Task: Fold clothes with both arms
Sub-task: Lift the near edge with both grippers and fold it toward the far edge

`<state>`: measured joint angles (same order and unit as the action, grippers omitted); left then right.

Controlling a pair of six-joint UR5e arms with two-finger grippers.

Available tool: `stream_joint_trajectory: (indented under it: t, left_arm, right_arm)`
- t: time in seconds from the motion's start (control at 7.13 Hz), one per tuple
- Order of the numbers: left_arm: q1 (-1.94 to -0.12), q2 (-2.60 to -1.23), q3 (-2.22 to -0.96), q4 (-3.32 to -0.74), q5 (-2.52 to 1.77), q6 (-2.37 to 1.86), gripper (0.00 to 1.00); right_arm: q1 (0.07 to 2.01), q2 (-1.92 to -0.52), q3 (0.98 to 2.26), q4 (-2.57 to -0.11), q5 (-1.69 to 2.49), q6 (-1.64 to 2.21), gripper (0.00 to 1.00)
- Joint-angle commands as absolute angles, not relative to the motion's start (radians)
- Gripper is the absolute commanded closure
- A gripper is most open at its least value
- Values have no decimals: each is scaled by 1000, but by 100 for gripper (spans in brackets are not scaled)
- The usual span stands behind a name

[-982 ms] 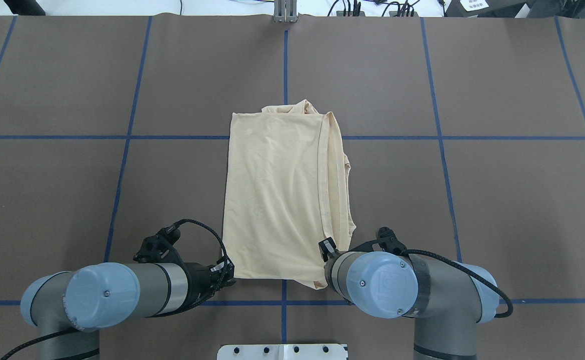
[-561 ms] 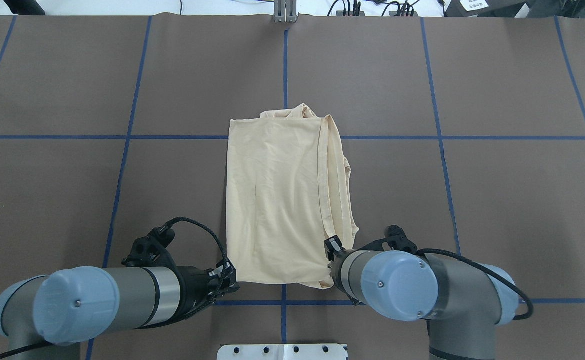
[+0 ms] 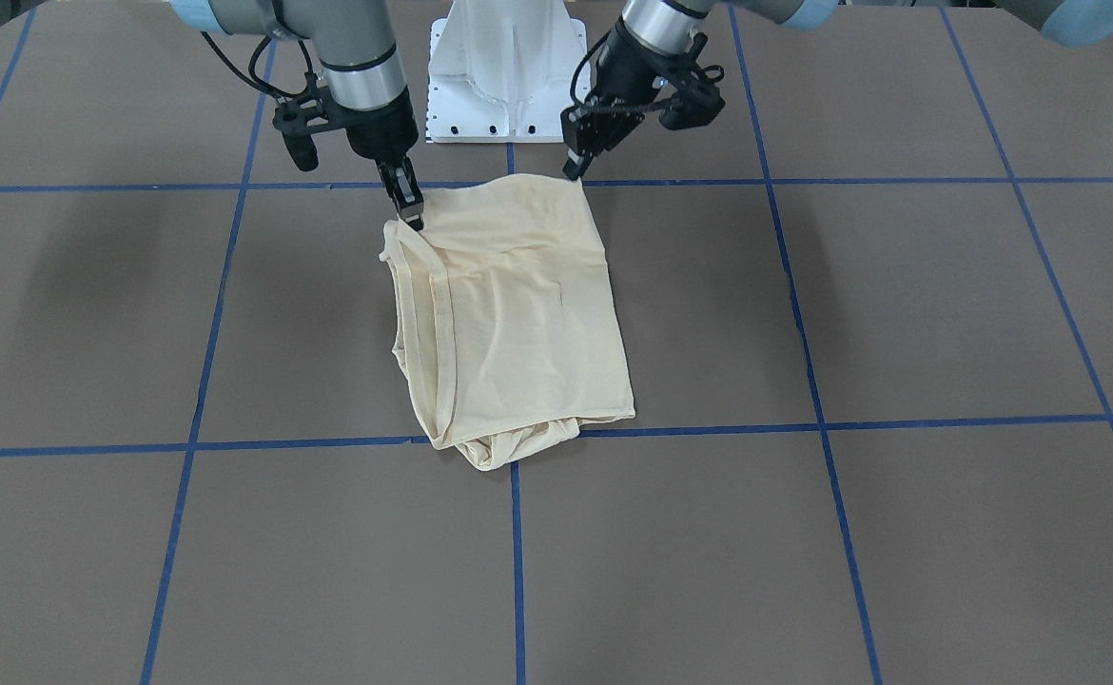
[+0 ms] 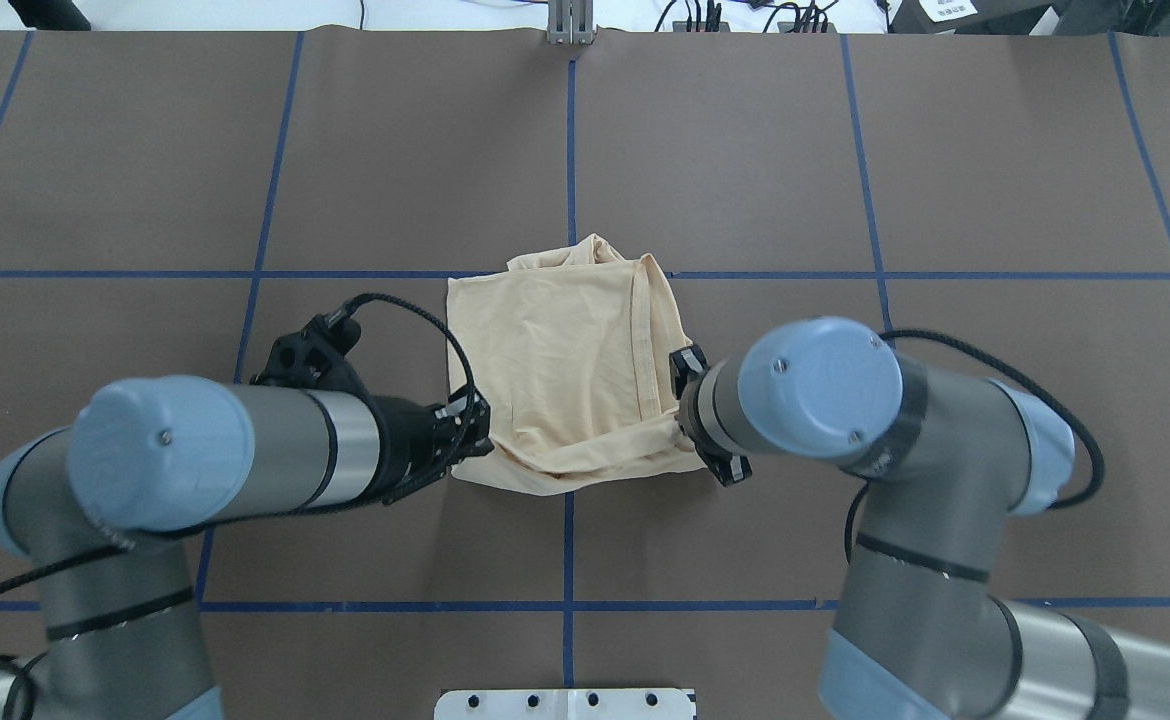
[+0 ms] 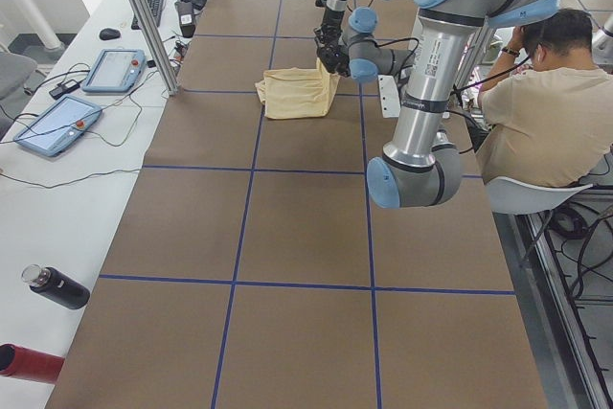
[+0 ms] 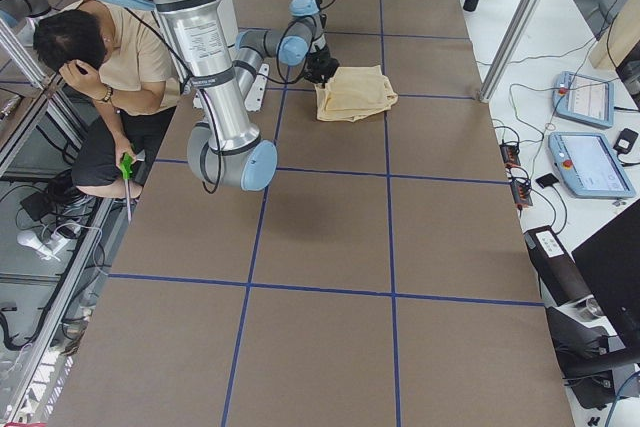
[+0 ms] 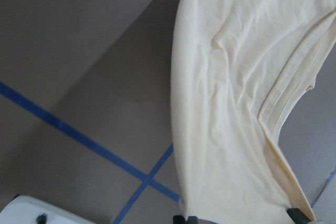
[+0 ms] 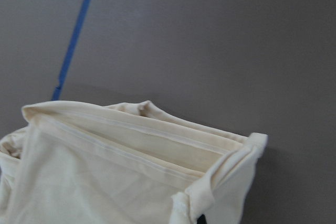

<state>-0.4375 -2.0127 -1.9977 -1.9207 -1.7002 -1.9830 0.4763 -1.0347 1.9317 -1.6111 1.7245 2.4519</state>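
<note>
The pale cream-yellow T-shirt (image 4: 565, 370) lies folded into a long strip at the table's middle, also in the front-facing view (image 3: 518, 314). Its print and label are hidden. My left gripper (image 4: 470, 440) is shut on the strip's near left corner, seen in the front-facing view (image 3: 574, 173) too. My right gripper (image 4: 690, 420) is shut on the near right corner, seen there as well (image 3: 411, 211). Both hold the near edge raised above the table, so the cloth bends over itself. The left wrist view shows the cloth (image 7: 231, 103) hanging; the right wrist view shows the bunched hem (image 8: 147, 150).
The brown table mat carries blue tape grid lines (image 4: 570, 150). The white pedestal base (image 3: 504, 67) stands just behind the grippers. A seated person (image 5: 536, 112) is beside the robot. Control tablets (image 5: 115, 69) and a bottle (image 5: 56, 287) lie along the side bench.
Both arms have risen and moved away from the robot, carrying the shirt's near edge with them. The strip now looks much shorter; its far end has slid a little toward the robot.
</note>
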Motion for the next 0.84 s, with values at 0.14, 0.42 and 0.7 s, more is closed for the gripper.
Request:
stream_joint_trajectory:
  t: [0.14, 0.42, 0.7]
  left_arm:
    - [-603, -2088, -1688, -2116, -1749, -1881, 100]
    - [-646, -2135, -1573, -2152, -1747, -1864, 100]
    - [-650, -2178, -1457, -2234, -1744, -1865, 100]
  right_arm:
    - [652, -770, 1441, -1436, 1885, 2323, 100]
    - [661, -730, 1318, -1404, 1896, 2246, 100]
    - [664, -709, 1267, -1364, 1896, 2214, 100]
